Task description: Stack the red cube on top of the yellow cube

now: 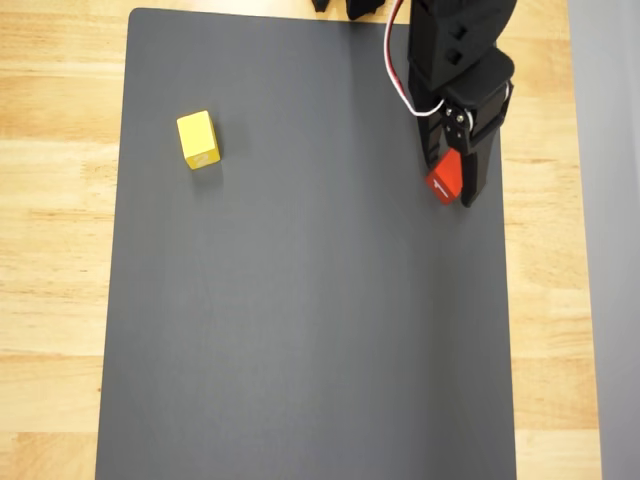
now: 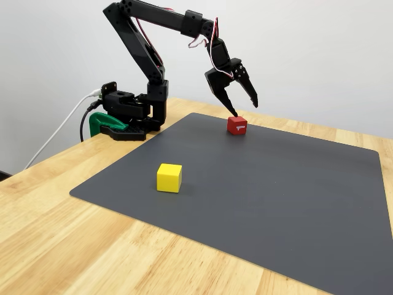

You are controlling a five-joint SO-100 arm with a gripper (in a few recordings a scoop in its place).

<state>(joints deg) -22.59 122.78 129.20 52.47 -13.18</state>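
Nearest us in the fixed view, we see the yellow cube (image 2: 169, 177) resting alone on the dark grey mat (image 2: 288, 196), well apart from the rest. Farther back, the red cube (image 2: 237, 125) sits on the mat near its far edge. The gripper (image 2: 243, 108) hangs just above it, fingers spread open, one tip at the cube's top.

The arm (image 2: 153, 37) is matte black throughout — blocky plastic links with boxy motor housings at the joints. Red, white and black wires loop loosely along the upper link and at the wrist. The pincer (image 2: 242, 106) has two slim, tapering black fingers. A green clamp (image 2: 101, 125) sits at the base, and a white cable (image 2: 61, 135) — probably power — plugs in there.
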